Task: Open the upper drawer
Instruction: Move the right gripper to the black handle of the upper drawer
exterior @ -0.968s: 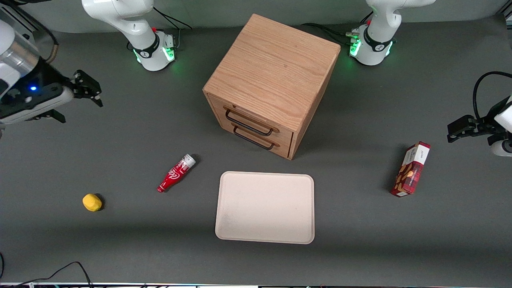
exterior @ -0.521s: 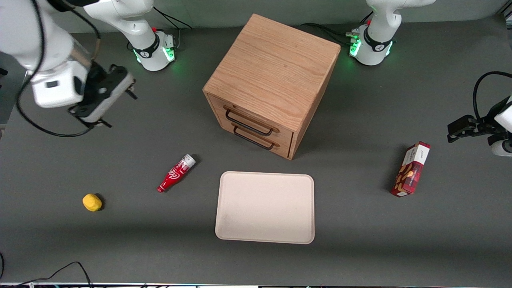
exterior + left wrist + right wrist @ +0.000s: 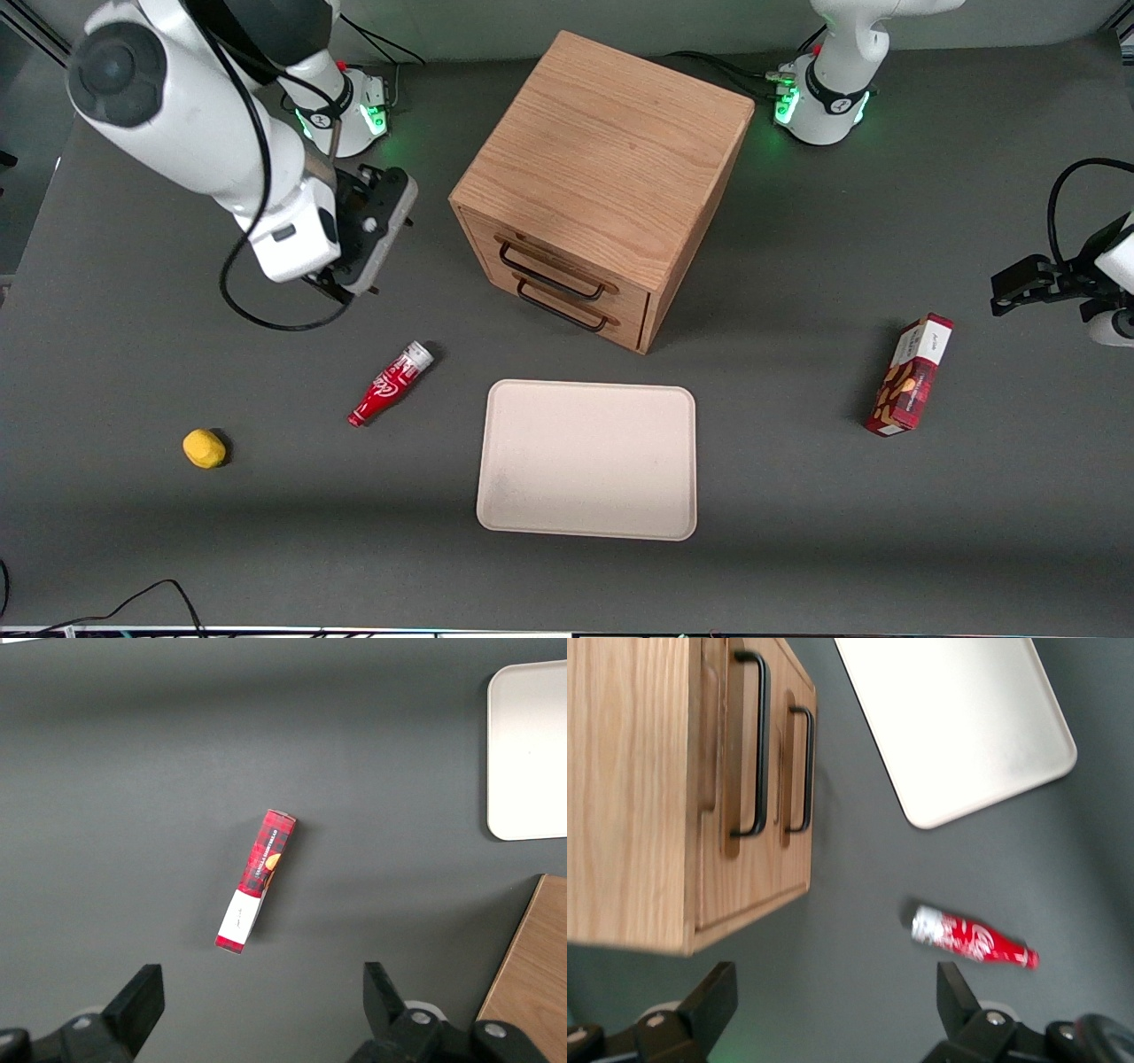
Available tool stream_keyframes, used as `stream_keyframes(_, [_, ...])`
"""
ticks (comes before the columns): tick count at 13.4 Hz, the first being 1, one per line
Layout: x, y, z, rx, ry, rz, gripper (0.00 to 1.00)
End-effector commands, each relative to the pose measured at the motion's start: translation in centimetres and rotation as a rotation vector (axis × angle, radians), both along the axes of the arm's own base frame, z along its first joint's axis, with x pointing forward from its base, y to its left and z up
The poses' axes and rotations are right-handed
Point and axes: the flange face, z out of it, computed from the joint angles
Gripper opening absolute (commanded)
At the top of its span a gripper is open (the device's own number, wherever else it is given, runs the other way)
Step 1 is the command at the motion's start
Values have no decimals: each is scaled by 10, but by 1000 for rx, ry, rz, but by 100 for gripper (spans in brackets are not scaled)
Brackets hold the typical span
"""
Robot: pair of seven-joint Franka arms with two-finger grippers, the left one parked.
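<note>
the yellow lump (image 3: 205, 448) lies on the dark table (image 3: 797, 496) toward the working arm's end, nearer the front camera than anything else at that end. the right arm's gripper (image 3: 341, 288) hangs above the table beside the cabinet (image 3: 602, 177), apart from it, and farther from the front camera than the red bottle (image 3: 391, 383). in the right wrist view the gripper (image 3: 837, 1005) shows its two black fingers (image 3: 713, 997) spread wide, with only bare table between them; they hold nothing. the red bottle (image 3: 973, 937) lies on its side, near the tray's (image 3: 586, 459) corner but not touching it. the pale tray (image 3: 957, 722) sits flat in front of the cabinet's drawers, nearer the front camera. the oak cabinet (image 3: 629, 788) stands about mid-table, turned at an angle. the upper drawer (image 3: 567, 263) is the higher of its two, just under the top panel, and it sits flush and closed, its thin black handle (image 3: 551, 274) untouched. the upper drawer (image 3: 735, 753) and the lower drawer (image 3: 799, 771) show side by side in the right wrist view; the lower drawer (image 3: 576, 306) is closed too. the red snack box (image 3: 910, 374) lies toward the parked arm's end; the left wrist view shows the snack box (image 3: 256, 881) on the table, with parts of the tray and the cabinet.
</note>
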Motion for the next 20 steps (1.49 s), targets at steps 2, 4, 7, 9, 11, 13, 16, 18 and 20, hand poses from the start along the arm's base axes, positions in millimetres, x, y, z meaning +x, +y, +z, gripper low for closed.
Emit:
stream_keyframes(2, [19,36,-32,84,0,41,100])
stream_keyframes(4, [22,65,-60,128,12,69,100])
stream_keyframes(7, [22,88,-96,144,81,66,100])
stream_keyframes(9, [24,98,-108,172,88,44,100])
stream_keyframes(11, [20,113,-125,183,112,51,100])
stream_keyframes(13, [20,119,-136,188,124,33,100])
stream_keyframes(16, [15,127,-144,196,134,44,100])
stream_keyframes(18, [17,129,-151,202,135,39,100])
stream_keyframes(20, [12,139,-156,203,135,50,100])
